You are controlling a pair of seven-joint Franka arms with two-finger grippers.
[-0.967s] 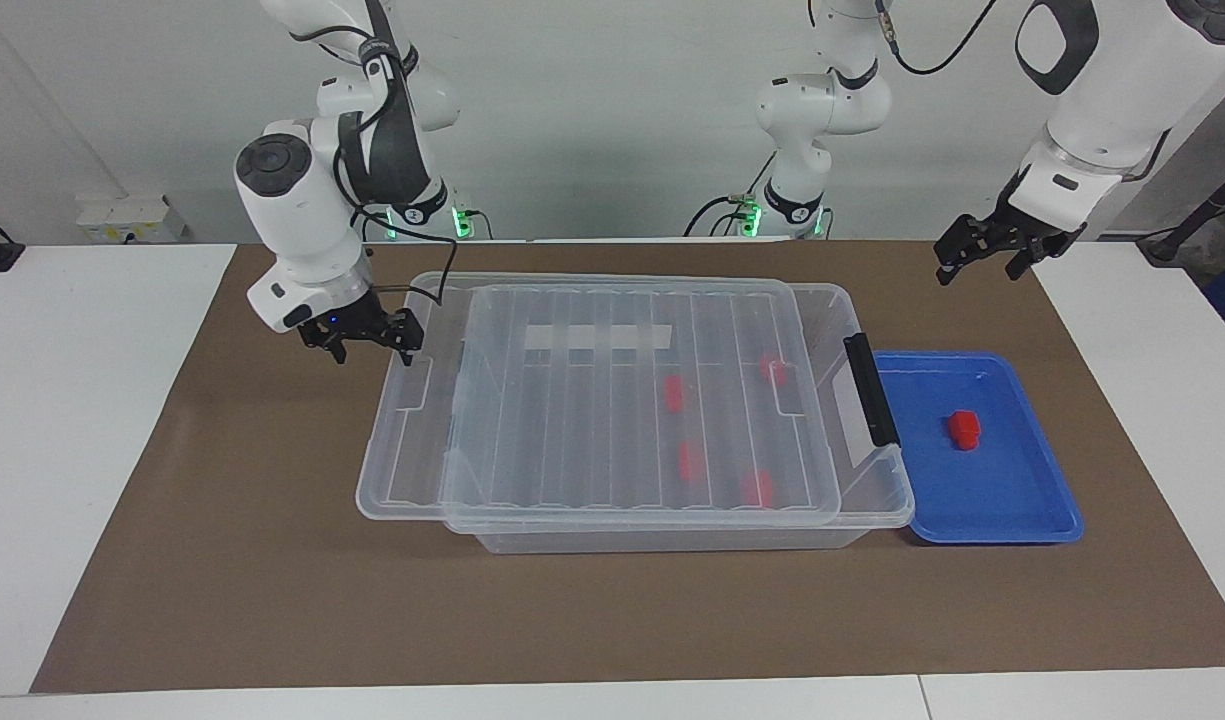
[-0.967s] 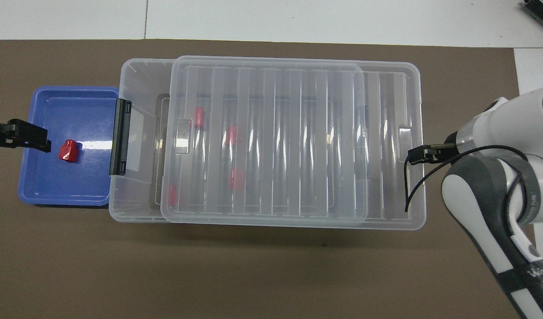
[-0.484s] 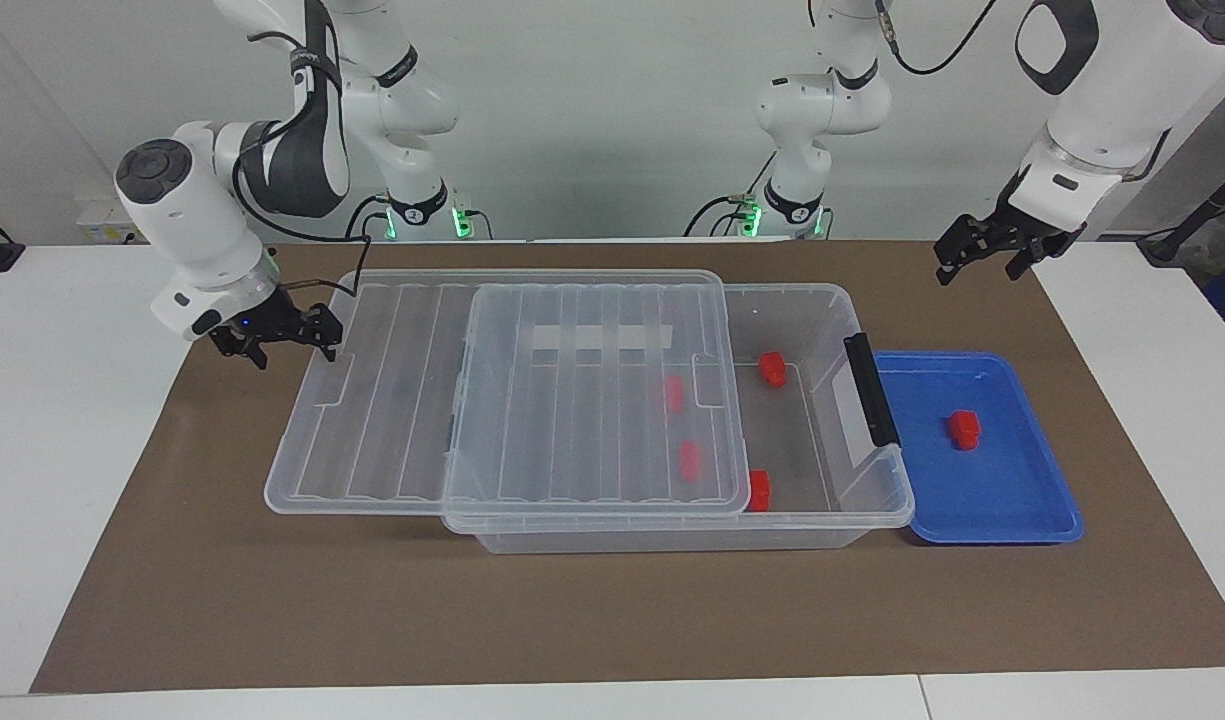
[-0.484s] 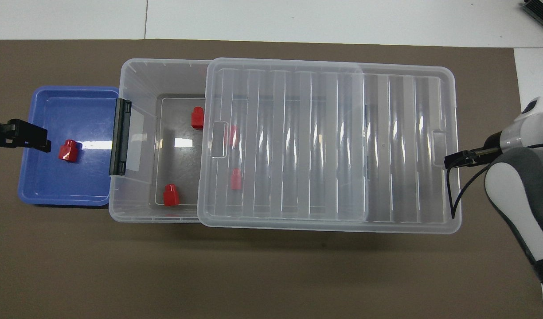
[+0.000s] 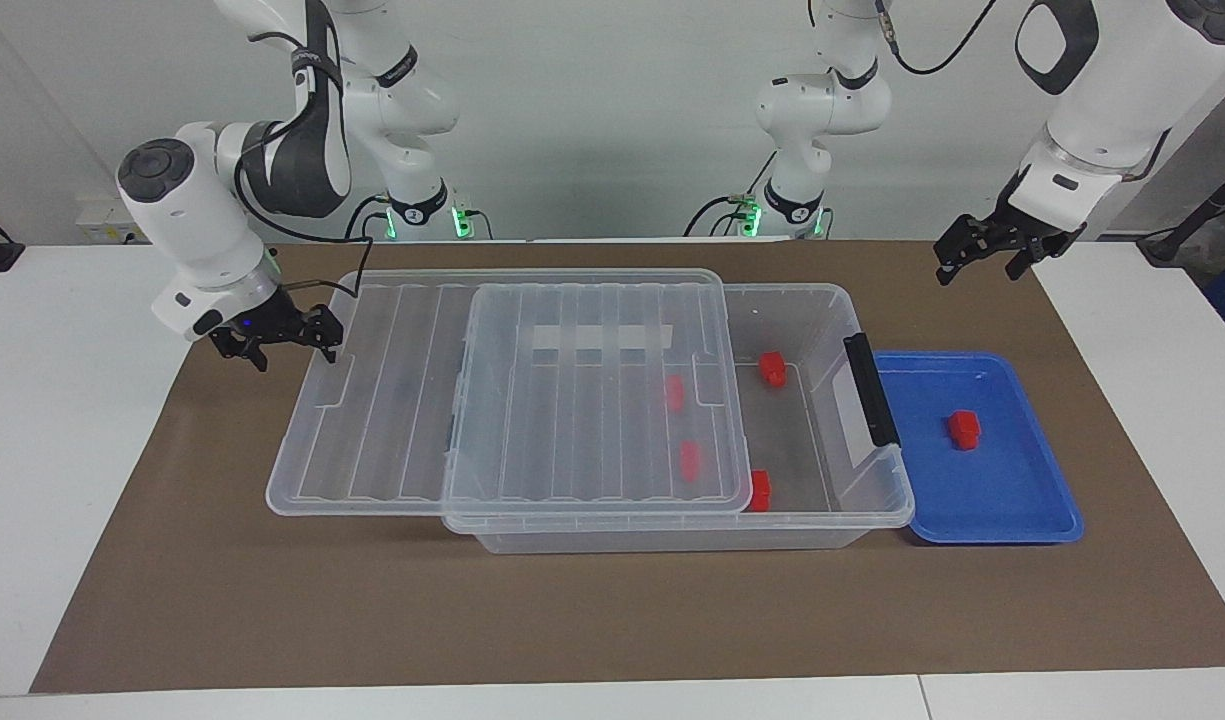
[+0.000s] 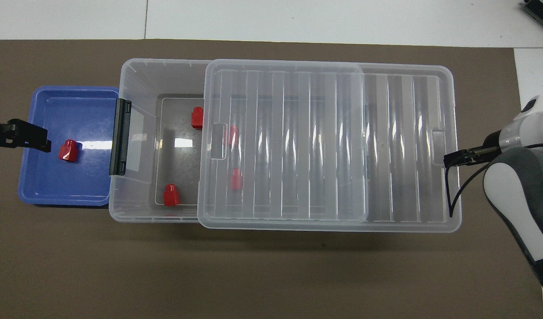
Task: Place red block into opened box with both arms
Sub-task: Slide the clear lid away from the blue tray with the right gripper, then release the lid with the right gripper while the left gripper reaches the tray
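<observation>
One red block [image 5: 964,428] [image 6: 68,150] lies in the blue tray [image 5: 1012,500] [image 6: 54,186]. The clear box [image 5: 877,505] [image 6: 136,75] stands beside the tray, partly uncovered. Its ribbed lid [image 5: 592,400] [image 6: 329,146] is slid toward the right arm's end and overhangs the box there. Inside lie several red blocks: two in the uncovered part [image 5: 772,367] [image 6: 171,195], two under the lid [image 5: 675,393] [image 6: 236,179]. My right gripper [image 5: 284,342] [image 6: 457,158] is open at the lid's overhanging end rim. My left gripper [image 5: 980,258] [image 6: 21,138] hangs open over the tray's outer end.
A brown mat [image 5: 612,610] covers the table under the box and tray. The black handle [image 5: 870,388] [image 6: 120,136] sits on the box's end wall next to the tray. White table shows at both ends.
Over the last second my right gripper drew the lid toward the right arm's end, uncovering two red blocks. In the last half second it barely moved. The left arm has stayed still.
</observation>
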